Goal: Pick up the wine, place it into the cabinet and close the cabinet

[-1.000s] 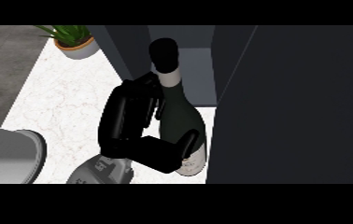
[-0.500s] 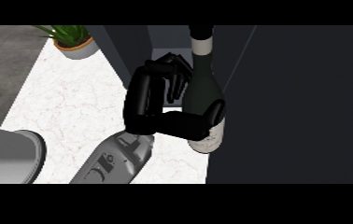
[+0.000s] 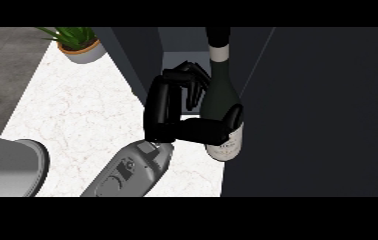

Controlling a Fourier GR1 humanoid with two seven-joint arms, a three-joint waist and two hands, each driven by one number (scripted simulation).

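A dark green wine bottle (image 3: 220,91) with a pale label near its base stands nearly upright at the cabinet's opening (image 3: 181,41), neck pointing up the view. My left hand (image 3: 162,106) is at the bottle's left side and shut on it. Its fingers (image 3: 188,76) curl in at the bottle's shoulder, and the thumb crosses the lower body just above the label. The grey forearm (image 3: 133,171) comes in from the lower left. The bottle's base is over the white counter, right at the dark cabinet door panel (image 3: 310,114). I cannot tell whether the base rests on the surface.
A potted green plant (image 3: 80,46) sits at the counter's far left corner. A grey rounded object (image 3: 18,166) shows at the lower left edge. The cabinet's dark left side panel (image 3: 133,59) stands just behind my hand. White marble counter (image 3: 74,114) spreads to the left.
My left hand has carried the bottle to the right and farther in toward the cabinet opening. The bottle went from leaning to nearly upright.
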